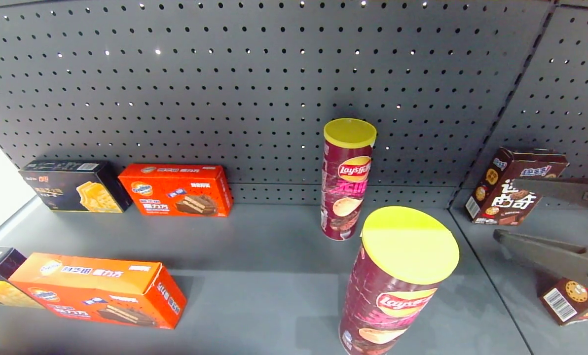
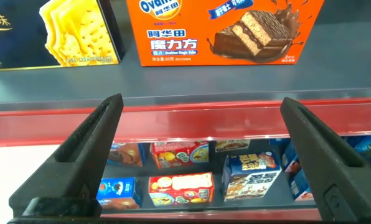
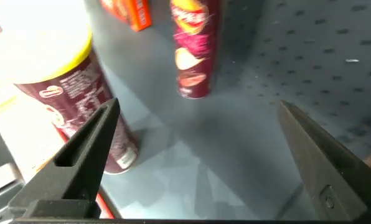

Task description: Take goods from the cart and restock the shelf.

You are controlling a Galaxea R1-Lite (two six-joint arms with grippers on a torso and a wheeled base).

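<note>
- Shelf (image 1: 274, 276): a grey board with a pegboard behind it, partly stocked, with goods in a back row and a front row
- Left gripper (image 2: 201, 106): the fingers are spread wide with nothing between them; just beyond the fingertips runs the red front rail (image 2: 192, 121), and past it stand a black cracker box (image 2: 55, 31) and an orange wafer box (image 2: 226, 31)
- Far can (image 1: 347, 180): upright against the pegboard, well beyond the fingertips of the other arm
- Near can (image 1: 395, 286): upright at the front, just outside one finger and not between the pair
- Right gripper (image 1: 506, 209): the fingers are wide apart and hold nothing; a back cookie box (image 1: 513, 186) and a front cookie box (image 1: 572, 301) sit close by them, and I cannot tell whether either touches
- Step in hand, as I judge it: both cans are set in place and both arms are free, so this is the gap between one placement and the next fetch
- Next move calls for drawing the open fingers straight back, clear of the tall near can, which would tip easily, then going to the cart for another item
</note>
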